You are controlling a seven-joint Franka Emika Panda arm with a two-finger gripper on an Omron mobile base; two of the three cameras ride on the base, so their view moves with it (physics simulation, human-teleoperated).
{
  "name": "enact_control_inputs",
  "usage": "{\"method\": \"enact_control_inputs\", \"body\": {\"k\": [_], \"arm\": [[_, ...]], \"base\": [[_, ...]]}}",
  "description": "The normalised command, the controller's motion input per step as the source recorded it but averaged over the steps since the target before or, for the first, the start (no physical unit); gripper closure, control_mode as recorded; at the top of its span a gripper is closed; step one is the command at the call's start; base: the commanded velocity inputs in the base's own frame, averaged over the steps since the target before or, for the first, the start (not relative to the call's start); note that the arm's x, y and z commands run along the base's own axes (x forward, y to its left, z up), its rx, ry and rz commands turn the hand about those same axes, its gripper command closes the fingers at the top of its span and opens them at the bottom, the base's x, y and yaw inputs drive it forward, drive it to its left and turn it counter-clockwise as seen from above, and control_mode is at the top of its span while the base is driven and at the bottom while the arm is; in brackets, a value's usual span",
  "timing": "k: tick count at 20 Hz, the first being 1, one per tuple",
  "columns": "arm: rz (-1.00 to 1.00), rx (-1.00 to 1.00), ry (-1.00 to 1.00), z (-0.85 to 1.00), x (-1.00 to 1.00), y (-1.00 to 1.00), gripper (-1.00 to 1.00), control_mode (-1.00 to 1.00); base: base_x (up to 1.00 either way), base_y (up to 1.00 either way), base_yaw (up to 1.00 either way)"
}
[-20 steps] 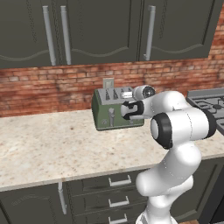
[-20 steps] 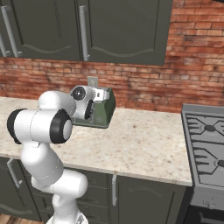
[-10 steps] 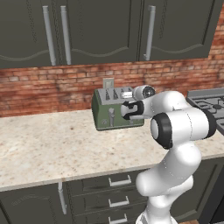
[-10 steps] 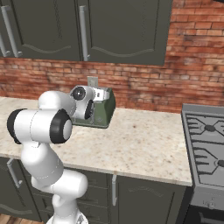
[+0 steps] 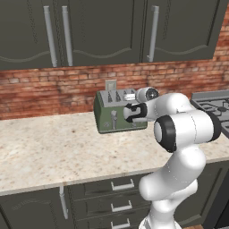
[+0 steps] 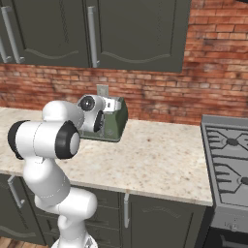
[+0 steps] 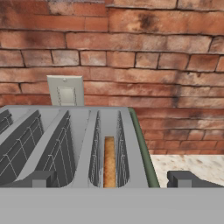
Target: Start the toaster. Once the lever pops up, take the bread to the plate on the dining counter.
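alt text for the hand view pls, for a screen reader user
Looking down over the steel top of the toaster, a golden-brown bread slice sits low in the rightmost slot. The open gripper hangs above it, jaws wide; behind are a brick wall and a wall outlet.

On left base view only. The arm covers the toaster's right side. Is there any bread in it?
Observer: Yes. Hand view shows the bread sitting low in the rightmost slot of the toaster. The slots beside it look empty.
Operator: Fingers open or shut?
Observer: Open. The fingers stand wide apart at the bottom of hand view, with nothing held between them.
Operator: Where's the hand pointing?
Observer: Over the toaster's steel top, toward the brick wall and the outlet plate on it.
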Motion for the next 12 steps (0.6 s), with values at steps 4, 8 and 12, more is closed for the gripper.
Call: {"method": "enact_control_inputs", "body": {"k": [4,8,12], "arm": [[0.00,0.00,0.00,0.00,0.00,0.00,-1.00,-1.00],[0.00,0.00,0.00,0.00,0.00,0.00,-1.00,-1.00],[0.00,0.00,0.00,0.00,0.00,0.00,-1.00,-1.00]], "base": [[0.00,0.00,0.00],[0.00,0.00,0.00],[0.00,0.00,0.00]]}}
